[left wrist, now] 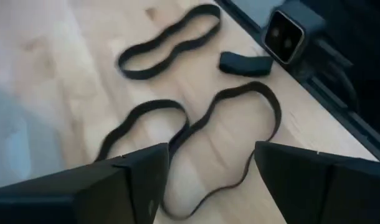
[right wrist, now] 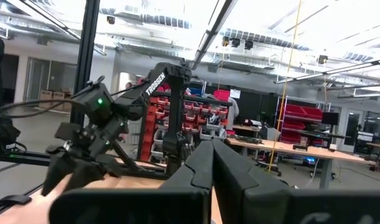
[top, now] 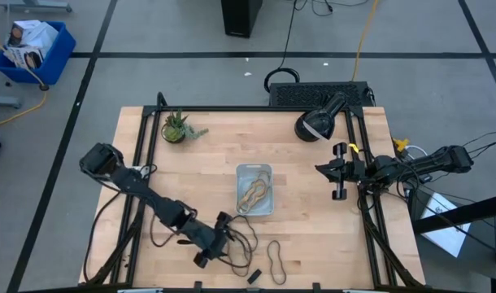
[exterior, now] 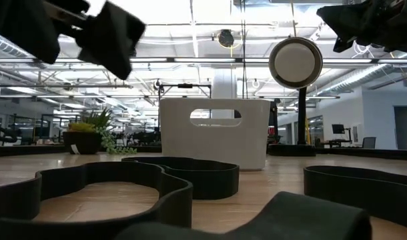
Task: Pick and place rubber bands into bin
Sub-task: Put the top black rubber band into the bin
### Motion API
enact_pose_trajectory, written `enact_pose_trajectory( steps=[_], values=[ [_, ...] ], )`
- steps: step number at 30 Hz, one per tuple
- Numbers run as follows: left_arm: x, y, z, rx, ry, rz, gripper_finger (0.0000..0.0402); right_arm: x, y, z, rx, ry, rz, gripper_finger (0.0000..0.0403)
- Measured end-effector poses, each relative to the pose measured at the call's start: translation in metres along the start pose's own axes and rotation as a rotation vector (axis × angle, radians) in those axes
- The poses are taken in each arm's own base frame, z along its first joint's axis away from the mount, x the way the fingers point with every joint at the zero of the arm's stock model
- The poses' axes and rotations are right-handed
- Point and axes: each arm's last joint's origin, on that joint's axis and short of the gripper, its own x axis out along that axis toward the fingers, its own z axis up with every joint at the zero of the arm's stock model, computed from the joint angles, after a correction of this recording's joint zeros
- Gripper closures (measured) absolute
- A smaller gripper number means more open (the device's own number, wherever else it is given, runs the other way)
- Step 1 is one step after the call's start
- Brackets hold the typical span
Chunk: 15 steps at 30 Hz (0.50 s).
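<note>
Two black rubber bands [left wrist: 196, 140] are lying twisted on the bench [top: 313, 236] near its front edge, one under the left hand [top: 219, 244], whose fingers are drawing together above it. The other [top: 276, 260] is running lengthwise front to back beside a small black block [top: 254, 274]. The bin [top: 254, 172] is sitting mid-bench, long axis front to back, tan bands [top: 253, 194] inside. The right hand [top: 333, 172], clenched, is waiting at the bench's right side, near a lamp [top: 315, 124] at the back.
</note>
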Motion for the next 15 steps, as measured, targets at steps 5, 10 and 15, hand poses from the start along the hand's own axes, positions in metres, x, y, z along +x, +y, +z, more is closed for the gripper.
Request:
enact_pose_trajectory(
  steps=[5, 10, 15],
  values=[
    [0.02, 0.015, 0.004, 0.032, 0.105, 0.041, 0.0183, 0.0, 0.0, 0.0, -0.005, 0.004, 0.0, 0.0403],
    [0.033, 0.035, 0.001, 0.051, 0.225, 0.099, 0.0207, 0.0, 0.0, -0.001, -0.006, 0.01, 0.002, 0.0403],
    [0.025, 0.045, -0.004, 0.041, 0.373, 0.099, 0.0226, 0.0, 0.001, -0.002, -0.014, 0.021, 0.004, 0.0403]
  ],
)
